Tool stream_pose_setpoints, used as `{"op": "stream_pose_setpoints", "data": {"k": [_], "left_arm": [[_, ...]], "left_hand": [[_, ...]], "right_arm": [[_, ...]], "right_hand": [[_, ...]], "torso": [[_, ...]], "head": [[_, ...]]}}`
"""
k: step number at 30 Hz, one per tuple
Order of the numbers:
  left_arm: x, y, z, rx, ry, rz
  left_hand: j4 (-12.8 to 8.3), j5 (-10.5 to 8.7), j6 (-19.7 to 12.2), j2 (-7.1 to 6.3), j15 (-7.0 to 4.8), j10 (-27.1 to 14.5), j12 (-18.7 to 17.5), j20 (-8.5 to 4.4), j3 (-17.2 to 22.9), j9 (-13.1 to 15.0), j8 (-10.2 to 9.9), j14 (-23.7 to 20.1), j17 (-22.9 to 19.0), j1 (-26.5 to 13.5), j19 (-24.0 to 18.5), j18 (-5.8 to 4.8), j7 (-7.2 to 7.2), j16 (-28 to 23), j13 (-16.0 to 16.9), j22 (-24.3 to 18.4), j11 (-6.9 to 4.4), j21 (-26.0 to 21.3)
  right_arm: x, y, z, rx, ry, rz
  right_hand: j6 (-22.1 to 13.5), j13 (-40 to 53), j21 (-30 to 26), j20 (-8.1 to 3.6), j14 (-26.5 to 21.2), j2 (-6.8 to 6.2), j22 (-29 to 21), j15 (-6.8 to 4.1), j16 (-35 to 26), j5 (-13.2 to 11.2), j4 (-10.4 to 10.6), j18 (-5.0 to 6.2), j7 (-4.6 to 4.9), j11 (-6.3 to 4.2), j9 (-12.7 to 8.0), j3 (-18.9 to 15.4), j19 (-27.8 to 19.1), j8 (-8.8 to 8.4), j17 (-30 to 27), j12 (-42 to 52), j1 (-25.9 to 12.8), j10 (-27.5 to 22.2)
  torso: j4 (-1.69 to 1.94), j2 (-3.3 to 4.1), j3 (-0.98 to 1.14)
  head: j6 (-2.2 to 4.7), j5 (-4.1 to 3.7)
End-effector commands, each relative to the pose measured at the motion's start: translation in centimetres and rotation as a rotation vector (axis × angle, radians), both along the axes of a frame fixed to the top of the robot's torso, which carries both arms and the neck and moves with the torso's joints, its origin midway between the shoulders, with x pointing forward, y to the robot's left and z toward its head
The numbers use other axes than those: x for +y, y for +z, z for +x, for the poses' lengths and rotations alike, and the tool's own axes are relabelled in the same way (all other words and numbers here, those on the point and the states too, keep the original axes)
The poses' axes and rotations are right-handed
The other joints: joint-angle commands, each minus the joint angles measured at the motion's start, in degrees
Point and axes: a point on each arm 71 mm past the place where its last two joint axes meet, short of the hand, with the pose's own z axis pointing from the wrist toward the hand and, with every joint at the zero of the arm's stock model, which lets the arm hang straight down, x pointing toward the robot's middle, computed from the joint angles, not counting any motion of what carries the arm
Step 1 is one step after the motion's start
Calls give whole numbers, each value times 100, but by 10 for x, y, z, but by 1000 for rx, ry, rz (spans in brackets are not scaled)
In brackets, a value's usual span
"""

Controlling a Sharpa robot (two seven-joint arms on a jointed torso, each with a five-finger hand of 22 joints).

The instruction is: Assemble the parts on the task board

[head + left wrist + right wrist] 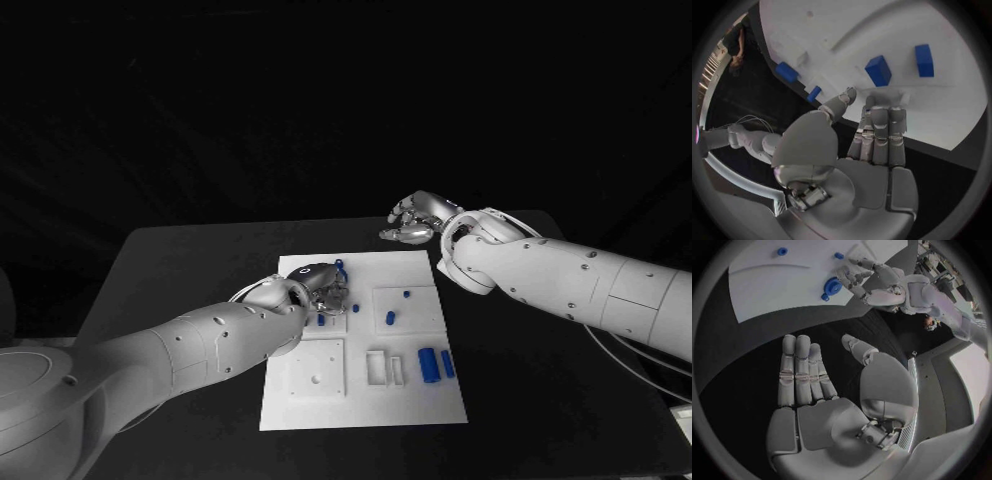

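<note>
The counter (188, 250) is black and spreads under everything, and the white task board (433, 400) lies in the middle of it, its long side running away from me.

My right arm comes in from the side and ends beyond the far edge of the board, over bare counter. My right hand (414, 220) holds nothing — in its wrist view the fingers (801, 370) lie straight and side by side, the thumb set apart, with only dark counter under them.

My left arm reaches over the middle of the board's left edge. My left hand (315, 288) is over the far left part of the board, by a blue part (339, 268) that stands up from the plate. Its fingers (879, 135) are stretched out flat together with the tips on or just above the white surface, the thumb off to one side; I cannot tell whether it has hold of anything.

Of the smaller blue parts, two blocks (428, 363) lie side by side near the board's right edge, and a little peg (389, 318) sits further up in a square recess — the rest are too small to make out.
</note>
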Motion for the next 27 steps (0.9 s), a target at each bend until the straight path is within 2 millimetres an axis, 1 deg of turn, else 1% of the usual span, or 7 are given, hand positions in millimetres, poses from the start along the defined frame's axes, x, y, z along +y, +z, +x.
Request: {"op": "stream_pose_setpoints", "data": {"k": [1,4,8,11,16,20,27], "left_arm": [[-8,5,-5,-9,-38,-54],[-14,6,-9,-6,-64,-57],[-20,6,-12,9,-89,-57],[-24,5,-13,16,-103,-54],[-26,4,-11,14,-109,-19],[-25,2,-8,15,-107,20],[-27,1,-5,23,-98,45]], "left_hand": [[78,123,-225,-240,146,-588,-12,121,-56,-46,-87,-45,-9,-96,-41,501,-120,-28,-102,40,333,-56],[104,141,-219,-320,159,-654,-4,148,-81,-36,-60,-68,-4,-107,-56,533,-118,-18,-123,46,343,-61],[117,150,-205,-360,161,-710,2,160,-80,-23,-26,-102,-1,-72,-82,555,-133,-10,-142,53,344,-68],[132,149,-81,-319,77,-731,20,150,-88,13,75,-162,-4,-42,-135,552,-155,-16,-154,66,252,-81],[98,124,47,-156,5,-613,76,105,-137,39,190,-185,0,16,-179,524,-224,7,-136,91,180,-70],[43,37,155,59,1,-453,137,72,-149,46,270,-183,-1,103,-190,502,-201,24,-108,99,175,-57],[28,15,171,203,2,-428,121,53,-147,28,292,-184,-6,139,-194,480,-186,31,-114,96,177,-53]], "right_arm": [[0,0,0,5,11,-5],[0,0,0,5,11,-5],[0,0,0,6,12,-5],[1,0,0,6,13,-5],[1,0,0,6,14,-5],[2,0,0,7,15,-5],[3,-1,0,7,16,-5]], "right_hand": [[-1,-6,-34,33,44,24,-1,0,-38,9,-22,90,51,7,5,-9,-10,31,11,20,-29,-44],[-1,-9,-36,33,45,25,-1,0,-40,9,-23,90,51,6,5,-8,-9,31,12,22,-27,-44],[-1,-12,-37,33,47,26,0,-1,-43,9,-24,90,51,6,5,-8,-9,32,15,24,-25,-44],[-1,-15,-38,33,48,26,0,-1,-45,9,-25,90,51,6,5,-8,-8,32,17,26,-23,-44],[-1,-19,-40,33,51,26,1,-1,-48,8,-25,90,51,6,4,-8,-6,33,20,29,-22,-44],[-1,-23,-41,33,53,26,2,-1,-51,7,-25,90,51,6,4,-9,-5,33,23,32,-23,-44],[0,-29,-44,33,56,27,3,-1,-56,7,-23,90,50,5,3,-10,-2,34,28,36,-24,-44]], "torso": [[2,-4,1],[6,-4,-1],[4,1,-3],[-2,4,-1],[-8,7,4],[-4,3,7],[-10,9,5]], "head": [[6,-18],[6,-19],[14,-21],[16,-18],[24,-15],[28,-25],[24,-25]]}}
